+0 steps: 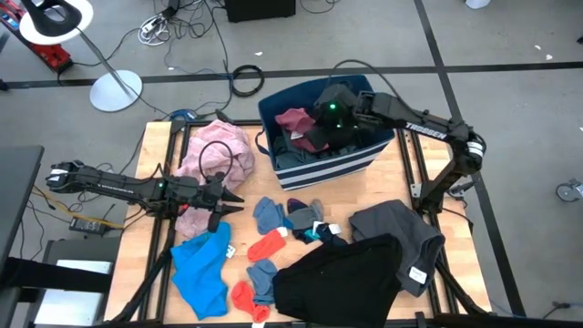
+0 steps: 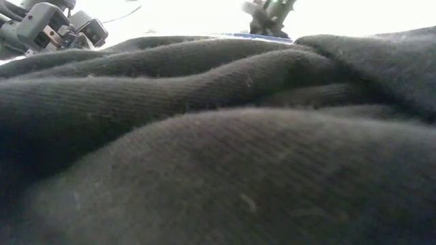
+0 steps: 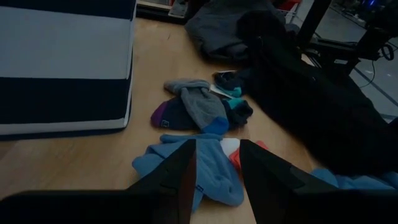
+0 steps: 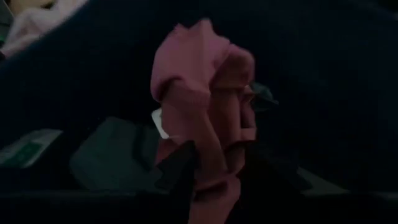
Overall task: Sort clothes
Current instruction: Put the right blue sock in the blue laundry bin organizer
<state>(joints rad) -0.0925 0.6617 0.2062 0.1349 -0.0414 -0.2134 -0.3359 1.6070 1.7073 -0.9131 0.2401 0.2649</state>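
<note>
Right gripper [image 4: 214, 165] hangs inside the navy striped bin [image 1: 351, 159] at the table's twelve o'clock, its fingers opening to let go of a maroon garment [image 4: 202, 106] that bunches up between them above dark pieces. Left gripper [image 1: 230, 198] sits at nine o'clock with fingers spread and nothing between them, over the pink garment [image 1: 214, 150]. Toward three o'clock from it lie grey-blue socks [image 1: 270, 216]; red socks [image 1: 269, 244] and a bright blue garment [image 1: 202, 264] lie toward six. A black garment [image 1: 337, 278] and a dark grey garment [image 1: 401, 232] fill five o'clock.
</note>
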